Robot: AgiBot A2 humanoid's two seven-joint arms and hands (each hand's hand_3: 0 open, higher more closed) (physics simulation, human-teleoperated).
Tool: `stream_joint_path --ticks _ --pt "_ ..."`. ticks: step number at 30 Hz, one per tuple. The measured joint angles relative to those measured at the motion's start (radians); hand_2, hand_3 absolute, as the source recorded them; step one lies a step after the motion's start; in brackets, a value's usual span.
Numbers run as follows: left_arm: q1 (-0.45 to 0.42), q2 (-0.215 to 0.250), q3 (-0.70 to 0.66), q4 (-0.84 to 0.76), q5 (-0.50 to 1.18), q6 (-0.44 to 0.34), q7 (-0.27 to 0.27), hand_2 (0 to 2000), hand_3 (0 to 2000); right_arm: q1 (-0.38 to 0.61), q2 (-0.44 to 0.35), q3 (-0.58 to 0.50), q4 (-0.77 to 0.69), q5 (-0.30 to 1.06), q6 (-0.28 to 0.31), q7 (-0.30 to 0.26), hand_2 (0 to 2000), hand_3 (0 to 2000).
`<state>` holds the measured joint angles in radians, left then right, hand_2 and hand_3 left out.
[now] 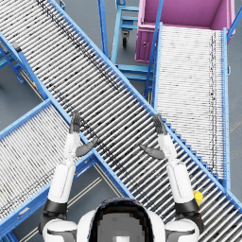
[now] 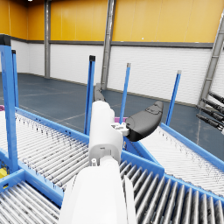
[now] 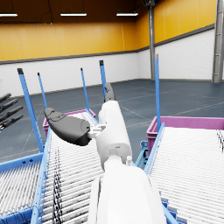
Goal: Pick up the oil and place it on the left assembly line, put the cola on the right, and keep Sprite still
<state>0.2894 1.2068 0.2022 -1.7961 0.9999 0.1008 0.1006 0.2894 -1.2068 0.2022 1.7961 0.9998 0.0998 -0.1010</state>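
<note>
Grey roller conveyor (image 1: 118, 108) fills the head view; above it hover left hand (image 1: 75, 133) and right hand (image 1: 160, 138), fingers spread, empty. Left wrist view: no oil, cola or Sprite on it. Right wrist view: none either; a hasty grab later might nudge Sprite.

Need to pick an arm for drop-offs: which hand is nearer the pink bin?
Right. The right hand hangs over the diagonal conveyor on the side toward the pink bin; the left hand is at that conveyor's opposite edge, farther away.

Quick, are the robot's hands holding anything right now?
Left hand: open, holding nothing.
Right hand: open, holding nothing.
</note>
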Motion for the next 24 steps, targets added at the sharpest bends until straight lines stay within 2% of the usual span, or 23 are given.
stream_joint_path --ticks 24 --pt "0.0 0.0 0.0 0.0 0.0 0.0 0.0 0 0 0.0 0.0 0.0 0.0 0.0 0.0 0.0 0 0"
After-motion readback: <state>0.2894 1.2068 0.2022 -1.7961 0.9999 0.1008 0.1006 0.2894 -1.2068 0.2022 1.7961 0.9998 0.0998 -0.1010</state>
